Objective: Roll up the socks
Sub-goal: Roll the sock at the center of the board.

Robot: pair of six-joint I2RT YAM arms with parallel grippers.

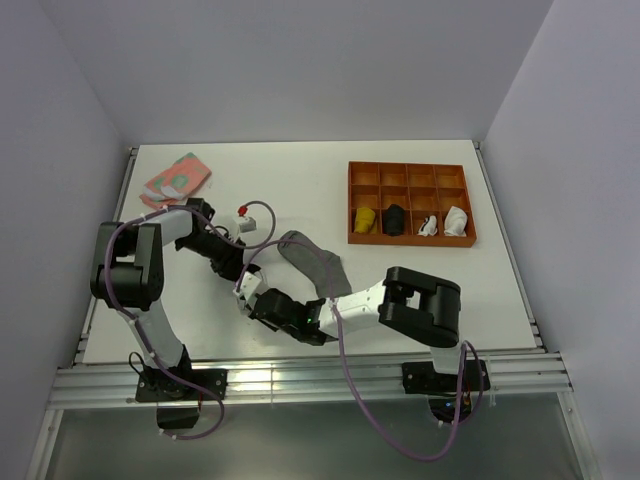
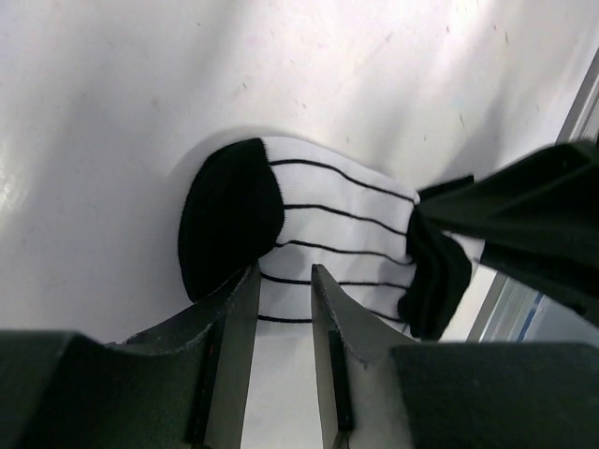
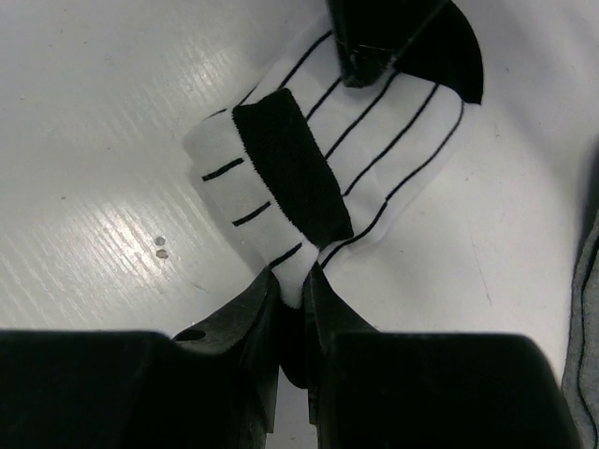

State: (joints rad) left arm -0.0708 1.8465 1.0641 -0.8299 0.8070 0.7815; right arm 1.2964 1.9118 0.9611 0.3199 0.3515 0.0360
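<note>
- Right tool (image 3: 292, 281) clenched on the folded cuff end of the striped sock (image 3: 374, 140), which lies on the white worktop (image 3: 94, 140).
- Left tool (image 2: 285, 273) parted, straddling the sock near its black toe.
- The grey sock (image 1: 315, 262) lies just beside.

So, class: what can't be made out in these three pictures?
Left wrist view: the far end of the striped sock is behind the right fingers; whether the left fingers pinch it is unclear.
Top view: both arms cover that sock; the bundles in the orange tray are too small to identify.
Right wrist view: the grey sock is cut off by the right edge.
</note>
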